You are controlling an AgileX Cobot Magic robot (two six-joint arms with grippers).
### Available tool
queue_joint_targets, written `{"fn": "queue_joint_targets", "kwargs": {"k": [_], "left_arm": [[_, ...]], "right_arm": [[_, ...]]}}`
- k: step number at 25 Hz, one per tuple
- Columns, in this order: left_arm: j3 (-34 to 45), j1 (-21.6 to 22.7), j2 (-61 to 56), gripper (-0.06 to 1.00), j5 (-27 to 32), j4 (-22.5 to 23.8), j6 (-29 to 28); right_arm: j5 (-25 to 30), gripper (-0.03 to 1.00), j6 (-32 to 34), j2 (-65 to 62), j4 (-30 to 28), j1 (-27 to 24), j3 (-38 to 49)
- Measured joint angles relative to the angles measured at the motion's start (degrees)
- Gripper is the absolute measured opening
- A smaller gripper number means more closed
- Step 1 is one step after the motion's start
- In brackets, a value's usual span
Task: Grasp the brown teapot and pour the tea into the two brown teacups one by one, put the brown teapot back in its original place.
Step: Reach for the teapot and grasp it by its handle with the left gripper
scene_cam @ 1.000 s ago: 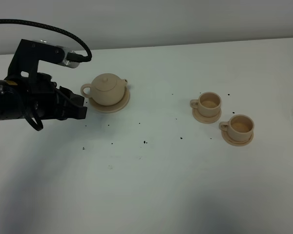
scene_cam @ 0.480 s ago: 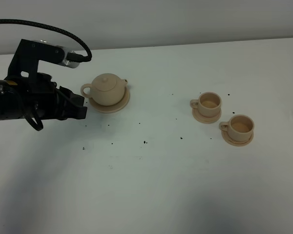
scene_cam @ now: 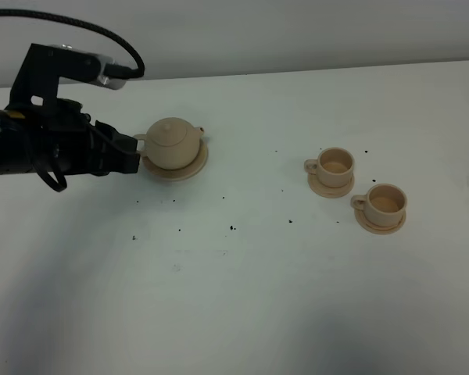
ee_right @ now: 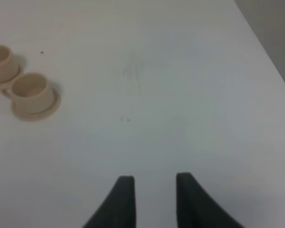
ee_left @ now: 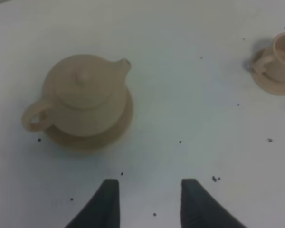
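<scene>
Clearly the grasp step: left claw (scene_cam: 133, 156), released, just beside the teapot (scene_cam: 172, 143), must next clench its handle (ee_left: 34, 117).

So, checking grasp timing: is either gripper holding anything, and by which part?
Nothing is held. The left gripper is open, short of the teapot; the right gripper is open above the table.

left hand (ee_left: 149, 183): raised, jaws parted | right hand (ee_right: 153, 178): jaws parted
</scene>
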Motion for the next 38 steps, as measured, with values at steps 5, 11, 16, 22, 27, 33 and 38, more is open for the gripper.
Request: {"fn": "queue_joint_targets", "kwargs": {"k": [5,11,16,22,27,33,38], "left_arm": [[-10.5,0.0,3.7,0.36,13.4,2.0,-3.0],[-24.0,0.0,12.4,0.36,27.9,13.6,-10.4],[-29.5,0.0,18.4,0.36,33.9,22.4,-10.2],[-31.9,0.0,21.8,0.36,34.6,25.4,-4.9],[-32.0,0.0,25.0,0.36,32.0,30.5,-2.6],[-35.7,0.0,29.1,0.36,28.8,36.6,-2.2],[-39.5,0.0,33.6,0.36,27.3,38.8,-1.8]], "right_arm": [[0.0,0.24,0.0,0.0,0.0,0.0,0.0],[0.0,0.24,0.0,0.0,0.0,0.0,0.0],[0.0,0.24,0.0,0.0,0.0,0.0,0.0],[0.0,0.24,0.0,0.0,0.0,0.0,0.0],[0.0,0.24,0.0,0.0,0.0,0.0,0.0],[0.0,0.24,0.0,0.0,0.0,0.0,0.0],[0.0,0.24,0.0,0.0,0.0,0.0,0.0]]}}
